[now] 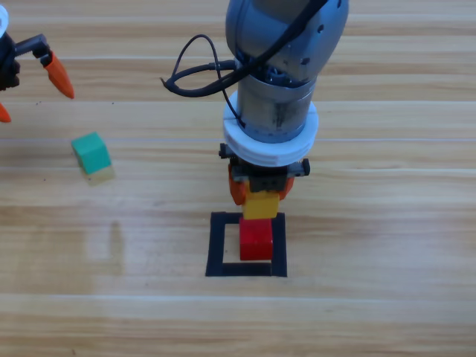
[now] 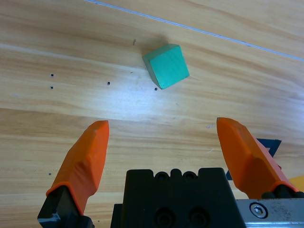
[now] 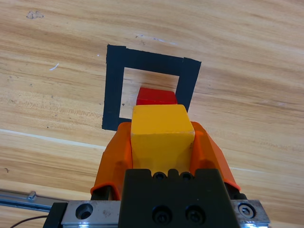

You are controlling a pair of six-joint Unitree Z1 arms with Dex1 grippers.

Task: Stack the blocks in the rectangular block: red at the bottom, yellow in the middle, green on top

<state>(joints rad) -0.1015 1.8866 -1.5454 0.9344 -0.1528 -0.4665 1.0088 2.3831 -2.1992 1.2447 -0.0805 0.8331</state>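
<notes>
The red cube (image 1: 256, 241) sits inside the black tape square (image 1: 218, 245), towards its right side. My right gripper (image 1: 259, 192) is shut on the yellow cube (image 1: 261, 204) and holds it above the red cube's far edge. From the right wrist, the yellow cube (image 3: 161, 135) fills the jaws and the red cube (image 3: 156, 96) peeks out beyond it inside the tape square (image 3: 113, 85). The green cube (image 1: 91, 153) lies alone at the left. My left gripper (image 1: 33, 82) waits open at the upper left edge; its wrist view shows the green cube (image 2: 166, 65) ahead of the open jaws.
A black cable (image 1: 195, 71) loops off the right arm above the table. Bare wooden tabletop (image 1: 372, 223) surrounds the tape square.
</notes>
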